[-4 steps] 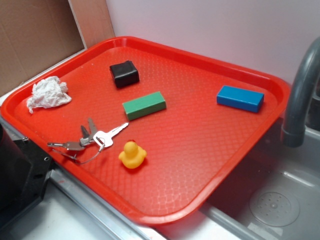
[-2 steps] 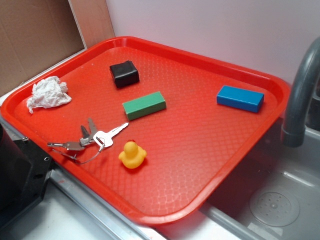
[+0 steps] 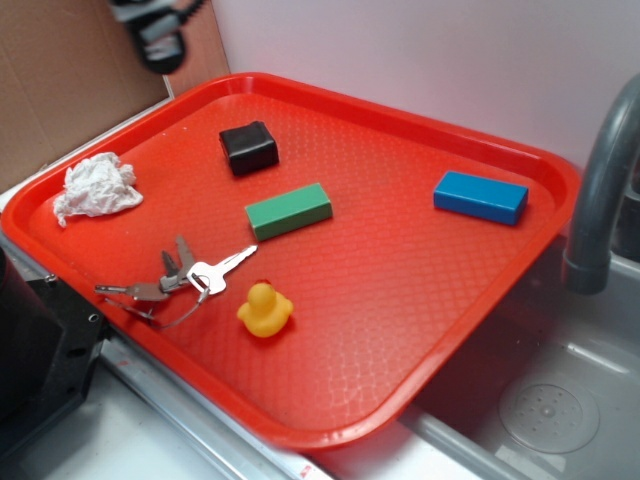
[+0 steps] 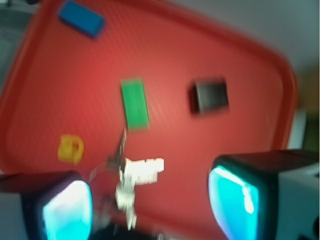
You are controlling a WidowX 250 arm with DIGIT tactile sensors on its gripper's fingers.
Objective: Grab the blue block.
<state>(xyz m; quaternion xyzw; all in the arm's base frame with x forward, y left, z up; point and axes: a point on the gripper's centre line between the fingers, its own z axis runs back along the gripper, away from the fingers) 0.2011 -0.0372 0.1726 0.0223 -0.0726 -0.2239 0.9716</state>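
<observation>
A red tray (image 3: 420,330) sits on a counter beside a sink, seen from an outside camera and from a blurred camera on the robot's wrist. The gripper (image 4: 150,205) hangs high above the tray's far left corner; in the outside view only a dark piece of it shows at the top left edge. In the wrist view its two fingers (image 4: 67,210) fill the lower corners with a wide gap between them, so the jaws stand apart and hold nothing.

The blue block (image 3: 481,197) lies flat near the tray's far right edge, well apart from the gripper, on the opposite side of the tray. In the wrist view it appears at the top left, the farthest thing from the fingers.

Nearest the gripper in the outside view is a black block (image 3: 248,147), with a green block (image 3: 288,211) beyond it toward the tray's middle. A crumpled white tissue (image 3: 97,188) rests by the tray's left rim, below the gripper. A bunch of keys (image 3: 180,279) lies near the front left, showing between the fingers in the wrist view. A yellow duck (image 3: 265,309) stands just beside the keys. A grey faucet (image 3: 600,190) rises at the far right, past the blue block.
</observation>
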